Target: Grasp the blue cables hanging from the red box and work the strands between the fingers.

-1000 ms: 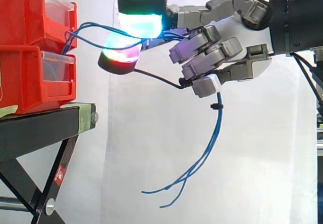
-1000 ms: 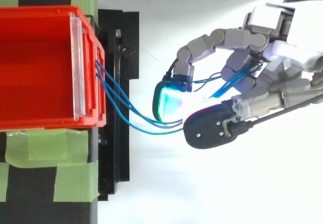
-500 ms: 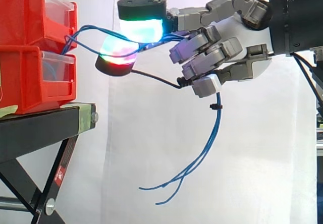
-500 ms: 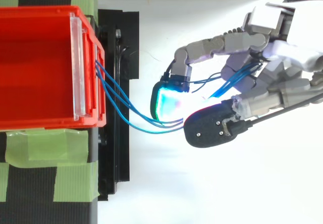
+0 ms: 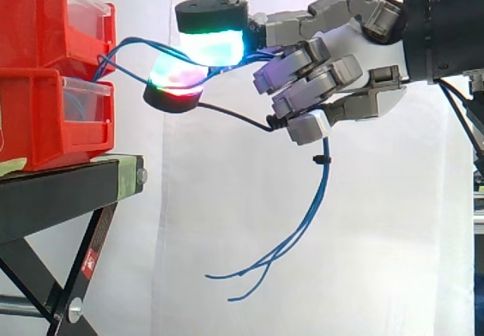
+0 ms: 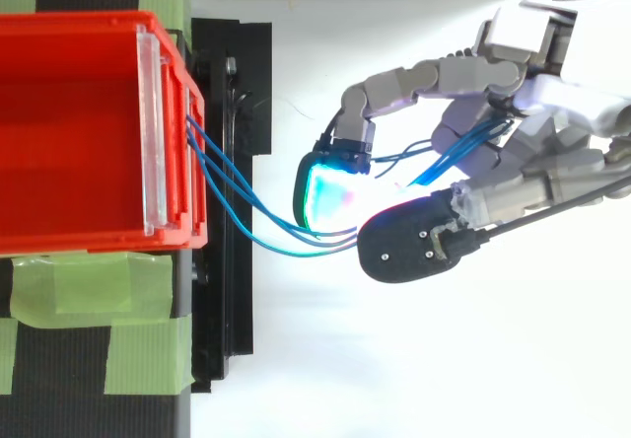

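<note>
The hand (image 5: 344,52) is pinching the blue cables (image 5: 324,181) between its glowing pads (image 5: 215,47), near the red bins (image 5: 34,116). The strands are running from the bins' front through the curled fingers, their loose ends dangling below the hand.

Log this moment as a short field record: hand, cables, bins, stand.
hand: comes in from the right in the side view, fingers curled, shut on the blue cables
pads: glowing cyan-green and red-green, pinching the strands between them
blue cables: run from the front of the red bins to the pads, pass through the hand, loose ends hang free below it
red bins: stacked one on the other, on the black stand
black stand: green tape on its top
</note>
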You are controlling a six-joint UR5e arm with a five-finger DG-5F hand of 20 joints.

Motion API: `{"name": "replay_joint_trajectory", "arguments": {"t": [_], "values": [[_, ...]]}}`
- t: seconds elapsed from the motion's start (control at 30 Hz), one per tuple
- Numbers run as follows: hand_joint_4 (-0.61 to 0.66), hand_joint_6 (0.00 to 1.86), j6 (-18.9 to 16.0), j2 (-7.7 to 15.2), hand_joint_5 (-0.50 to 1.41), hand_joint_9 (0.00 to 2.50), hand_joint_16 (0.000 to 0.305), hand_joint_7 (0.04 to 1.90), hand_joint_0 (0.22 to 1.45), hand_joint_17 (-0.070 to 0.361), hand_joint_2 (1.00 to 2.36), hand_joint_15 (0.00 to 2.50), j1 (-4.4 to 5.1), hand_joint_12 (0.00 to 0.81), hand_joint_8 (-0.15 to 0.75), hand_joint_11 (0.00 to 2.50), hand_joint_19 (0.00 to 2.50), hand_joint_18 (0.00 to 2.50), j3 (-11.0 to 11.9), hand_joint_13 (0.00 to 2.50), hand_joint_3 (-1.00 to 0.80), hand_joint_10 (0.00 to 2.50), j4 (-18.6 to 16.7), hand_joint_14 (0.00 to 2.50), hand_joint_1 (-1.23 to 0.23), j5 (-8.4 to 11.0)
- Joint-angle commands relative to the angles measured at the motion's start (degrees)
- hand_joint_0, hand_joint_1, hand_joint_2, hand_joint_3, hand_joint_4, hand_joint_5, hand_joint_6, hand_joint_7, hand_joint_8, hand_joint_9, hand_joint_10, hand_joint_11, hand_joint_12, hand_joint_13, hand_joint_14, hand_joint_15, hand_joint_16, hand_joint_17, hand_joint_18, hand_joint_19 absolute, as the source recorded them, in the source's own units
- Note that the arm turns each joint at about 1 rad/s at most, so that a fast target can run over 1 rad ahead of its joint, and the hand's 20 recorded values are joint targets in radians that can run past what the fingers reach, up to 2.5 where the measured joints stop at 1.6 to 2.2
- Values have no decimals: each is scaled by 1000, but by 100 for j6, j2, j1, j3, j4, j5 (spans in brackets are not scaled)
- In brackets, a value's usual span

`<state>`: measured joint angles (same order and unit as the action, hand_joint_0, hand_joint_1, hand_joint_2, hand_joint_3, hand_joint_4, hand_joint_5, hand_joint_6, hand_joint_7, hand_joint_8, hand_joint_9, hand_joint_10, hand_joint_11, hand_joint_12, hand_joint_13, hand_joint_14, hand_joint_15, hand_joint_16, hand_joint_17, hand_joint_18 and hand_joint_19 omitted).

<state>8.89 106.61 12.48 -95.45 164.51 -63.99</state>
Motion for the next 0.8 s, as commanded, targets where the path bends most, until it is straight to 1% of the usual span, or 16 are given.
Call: {"name": "replay_joint_trajectory", "arguments": {"t": [0.0, 0.03, 0.07, 0.1, 0.13, 0.17, 0.23, 0.27, 0.3, 0.33, 0.37, 0.43, 0.47, 0.53, 0.67, 0.77], "values": [[15, 426, -1, 0, 337, 1178, 73, 1073, 986, 163, 1007, 1251, 0, 507, 351, 2104, 681, 1785, 0, 1549, -236, 2500, -15, 2500, -742, 0], [23, 245, 8, 0, 347, 1178, 73, 1149, 923, 163, 1010, 1251, 0, 507, 351, 2104, 681, 1785, 0, 1549, -343, 2500, -15, 2500, -736, 0], [40, 162, -1, 0, 368, 1178, 73, 1185, 933, 163, 1010, 1251, 0, 507, 351, 2104, 681, 1785, 9, 1549, -458, 2500, -15, 2500, -732, 0], [35, 110, -1, 0, 381, 1178, 73, 1215, 992, 163, 1011, 1251, 0, 507, 351, 2104, 681, 1785, 0, 1549, -427, 2500, -15, 2500, -723, 0], [31, 48, -1, 0, 430, 1178, 73, 1271, 1110, 163, 1008, 1251, -9, 507, 351, 2104, 681, 1785, 0, 1549, -178, 2500, -15, 2500, -684, 0], [23, 59, -1, 0, 451, 1178, 73, 1283, 1177, 163, 1004, 1251, 0, 507, 351, 2104, 681, 1785, 0, 1549, -64, 2500, -15, 2500, -659, 0], [5, 75, -1, 0, 456, 1178, 73, 1279, 1186, 163, 1004, 1251, -9, 507, 351, 2104, 681, 1785, 0, 1549, -54, 2500, -15, 2500, -655, 0], [11, 101, -1, 0, 455, 1178, 73, 1254, 1115, 163, 1001, 1251, -9, 507, 351, 2104, 681, 1785, 0, 1549, -94, 2500, -15, 2500, -683, 0], [15, 106, -1, 0, 451, 1178, 73, 1254, 1103, 163, 1001, 1251, 0, 507, 351, 2104, 681, 1785, 0, 1549, -110, 2500, -15, 2500, -692, 0], [36, 45, -1, 0, 446, 1178, 73, 1259, 1006, 163, 1005, 1251, 0, 507, 351, 2104, 681, 1785, 0, 1549, -220, 2500, -15, 2500, -730, 0], [39, 1, -1, 0, 431, 1178, 73, 1253, 955, 163, 1010, 1251, 0, 507, 351, 2104, 681, 1785, 0, 1549, -339, 2500, -15, 2500, -729, 0], [49, 4, -1, 0, 419, 1178, 73, 1234, 999, 163, 1012, 1251, 0, 507, 351, 2104, 681, 1785, 0, 1549, -337, 2500, -15, 2500, -726, 0], [41, 5, -1, 0, 417, 1178, 73, 1221, 1090, 163, 1011, 1251, 0, 507, 351, 2104, 681, 1785, 0, 1549, -208, 2500, -15, 2500, -722, 0], [44, 5, -1, 0, 425, 1178, 73, 1216, 1122, 163, 1008, 1251, 0, 507, 351, 2104, 681, 1785, 0, 1549, -139, 2500, -15, 2500, -720, 0], [50, 5, -1, 0, 430, 1178, 73, 1235, 1120, 163, 1010, 1251, 0, 507, 351, 2104, 681, 1785, 0, 1549, -224, 2500, -15, 2500, -714, 0], [63, 5, -1, 0, 421, 1178, 73, 1244, 1142, 163, 1011, 1251, 0, 507, 351, 2104, 681, 1785, 0, 1549, -239, 2500, -15, 2500, -720, 0]]}}
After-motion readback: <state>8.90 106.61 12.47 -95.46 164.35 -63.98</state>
